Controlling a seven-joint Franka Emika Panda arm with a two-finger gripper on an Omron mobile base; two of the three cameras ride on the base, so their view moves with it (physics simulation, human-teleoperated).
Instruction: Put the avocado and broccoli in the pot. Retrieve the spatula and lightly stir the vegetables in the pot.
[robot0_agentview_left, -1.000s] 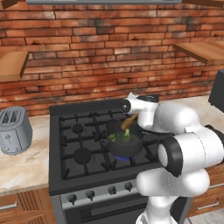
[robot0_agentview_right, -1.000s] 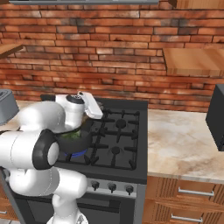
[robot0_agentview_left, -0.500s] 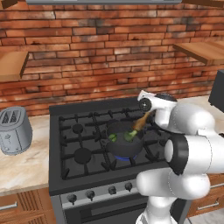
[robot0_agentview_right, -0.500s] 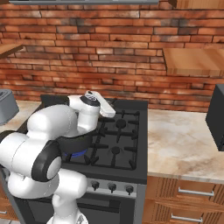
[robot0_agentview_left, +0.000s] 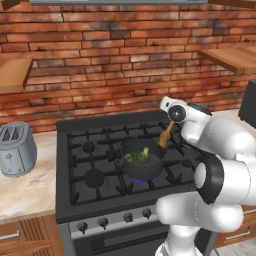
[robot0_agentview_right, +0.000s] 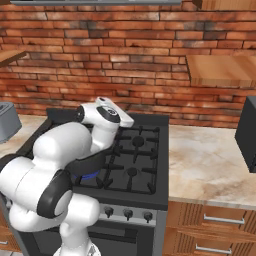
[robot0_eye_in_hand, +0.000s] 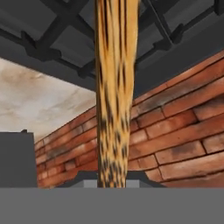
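Observation:
The dark grey pot (robot0_agentview_left: 142, 165) stands on the front middle burner of the stove. In it lie the pale lumpy broccoli (robot0_agentview_left: 144, 153) and the darker avocado (robot0_agentview_left: 130, 157). My gripper (robot0_agentview_left: 171, 124) hangs above and to the right of the pot, shut on the brown wooden spatula (robot0_agentview_left: 164, 135). The spatula slants down and to the left, and its lower end is by the pot's right rim. In the hand view the spatula (robot0_eye_in_hand: 114, 87) runs straight up the middle over the stove grates. In the right base view my arm hides most of the pot (robot0_agentview_right: 92, 161).
A blue flame (robot0_agentview_left: 143, 180) burns under the pot. A silver toaster (robot0_agentview_left: 17, 149) sits on the left counter. The black stove (robot0_agentview_left: 90, 150) has free burners left and back. A dark appliance (robot0_agentview_right: 248, 135) stands at the far right of the light counter (robot0_agentview_right: 210, 165).
My hand has swung to the right with the spatula. The spatula's lower end has moved from over the pot's middle to its right rim. The vegetables stay in the pot.

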